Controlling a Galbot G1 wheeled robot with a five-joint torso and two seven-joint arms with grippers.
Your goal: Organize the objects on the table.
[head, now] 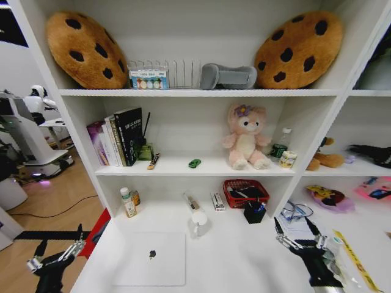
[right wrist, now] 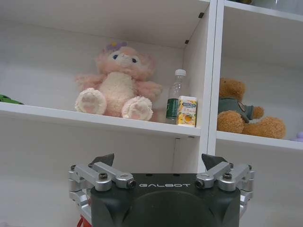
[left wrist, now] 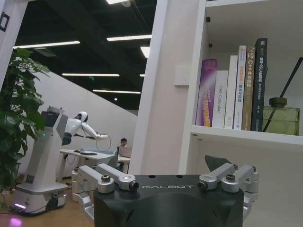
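White worktop (head: 244, 256): a long desk surface joined to tall white shelving, carrying the desk items.
Laptop (head: 151, 259): slim, silver, lid closed, lying flat at the near left part of the worktop with a small dark logo at its centre.
Green toy car (head: 194, 163): on the middle shelf, between the row of books (head: 116, 139) and the pink plush rabbit (head: 245, 137), touching neither.
Pen (head: 190, 201): lying on the worktop at the back, just left of a small white box and the red basket (head: 245, 193).
White cup (head: 198, 222): standing just behind the laptop's far right corner.
Black pen holder (head: 254, 212): in front of the red basket, with blue items inside.
Bottles (head: 128, 201): two small ones at the back left of the worktop.
Left gripper (head: 55, 255): low at the near left, off the worktop's edge above the wood floor; fingers spread apart, holding nothing.
Right gripper (head: 297, 235): over the near right part of the worktop, well apart from the laptop; fingers spread apart, empty.
Top shelf: two cookie-shaped cushions (head: 85, 49) flanking a wire rack and a grey pillow.
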